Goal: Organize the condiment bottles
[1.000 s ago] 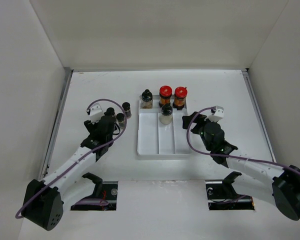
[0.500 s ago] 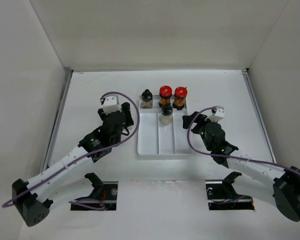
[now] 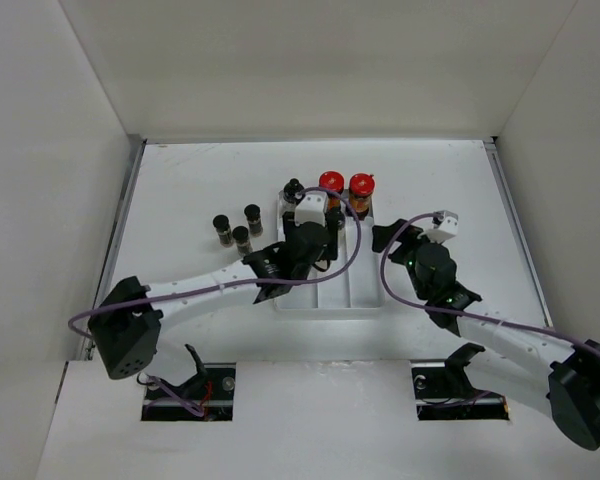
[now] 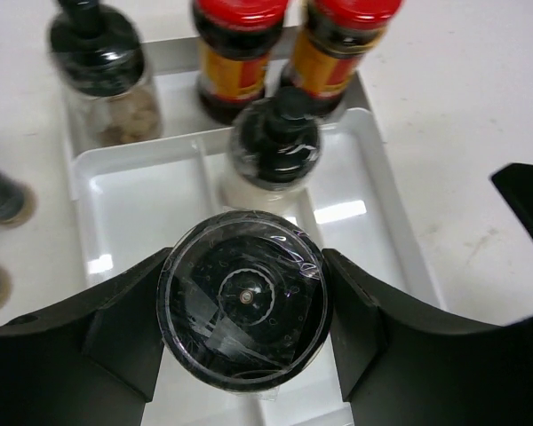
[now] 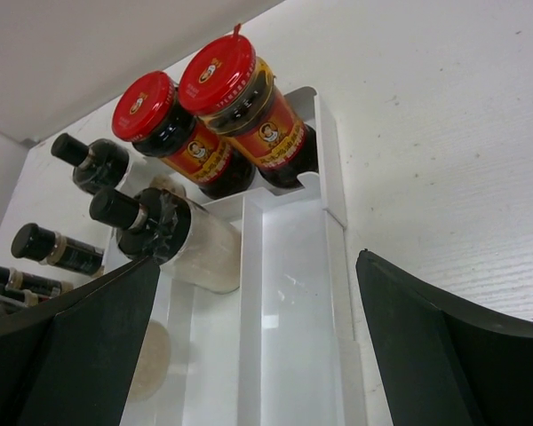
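Note:
My left gripper [image 3: 320, 235] reaches over the white divided tray [image 3: 362, 288] and is shut on a black-capped jar [image 4: 243, 309], seen from above, held over the tray [image 4: 142, 197] just in front of a black-capped bottle with white contents [image 4: 274, 149]. Two red-capped jars [image 3: 331, 186] [image 3: 361, 189] and a black-capped bottle [image 3: 293, 194] stand at the tray's back. Three slim black-capped bottles [image 3: 238, 226] stand on the table to the left. My right gripper [image 3: 385, 238] is open and empty at the tray's right edge; its wrist view shows the tray [image 5: 295, 293] between its fingers.
White walls enclose the table on the left, back and right. My left arm [image 3: 200, 290] lies across the table in front of the three loose bottles. The tray's right compartment [image 5: 293, 355] holds nothing at its near end.
My left arm has swung right from the loose bottles to over the tray, carrying a black-capped jar. The right arm has barely moved.

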Available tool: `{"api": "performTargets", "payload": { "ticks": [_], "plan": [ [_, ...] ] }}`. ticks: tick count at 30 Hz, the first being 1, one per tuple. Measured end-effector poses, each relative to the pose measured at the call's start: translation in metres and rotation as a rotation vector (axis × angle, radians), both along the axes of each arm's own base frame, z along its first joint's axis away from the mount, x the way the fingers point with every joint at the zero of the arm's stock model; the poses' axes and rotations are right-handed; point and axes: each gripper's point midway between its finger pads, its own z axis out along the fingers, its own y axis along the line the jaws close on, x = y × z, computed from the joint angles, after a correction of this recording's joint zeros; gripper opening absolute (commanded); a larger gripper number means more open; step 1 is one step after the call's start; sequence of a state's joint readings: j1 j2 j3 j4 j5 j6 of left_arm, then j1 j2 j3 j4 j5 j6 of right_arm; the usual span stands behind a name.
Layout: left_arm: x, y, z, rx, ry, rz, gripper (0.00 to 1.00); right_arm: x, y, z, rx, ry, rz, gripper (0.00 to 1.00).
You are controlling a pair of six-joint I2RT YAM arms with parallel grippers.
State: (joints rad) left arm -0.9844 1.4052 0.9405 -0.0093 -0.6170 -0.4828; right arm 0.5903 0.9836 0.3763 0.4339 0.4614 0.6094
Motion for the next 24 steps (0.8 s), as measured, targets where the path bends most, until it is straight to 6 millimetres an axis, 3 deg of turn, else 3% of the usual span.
{"api": "performTargets", "payload": {
  "ticks": [5,14,16,21,24],
  "plan": [
    [0.001,-0.033,-0.006,-0.021,-0.008,-0.059,0.50,0.002,-0.006,0.004,0.020,-0.008,-0.022,1.00],
    [0.001,-0.048,-0.048,0.053,0.029,-0.080,0.50,-0.001,-0.009,0.002,0.027,-0.007,-0.027,1.00],
    [0.003,-0.053,-0.046,0.043,0.022,-0.084,0.55,-0.001,-0.009,0.002,0.029,-0.008,-0.027,1.00],
    [0.003,-0.057,-0.047,0.035,0.013,-0.083,0.77,-0.001,-0.009,0.003,0.031,-0.009,-0.028,1.00],
    [0.002,-0.058,-0.045,0.033,0.005,-0.082,0.82,-0.001,-0.009,0.003,0.031,-0.009,-0.028,1.00]
  ]
}}
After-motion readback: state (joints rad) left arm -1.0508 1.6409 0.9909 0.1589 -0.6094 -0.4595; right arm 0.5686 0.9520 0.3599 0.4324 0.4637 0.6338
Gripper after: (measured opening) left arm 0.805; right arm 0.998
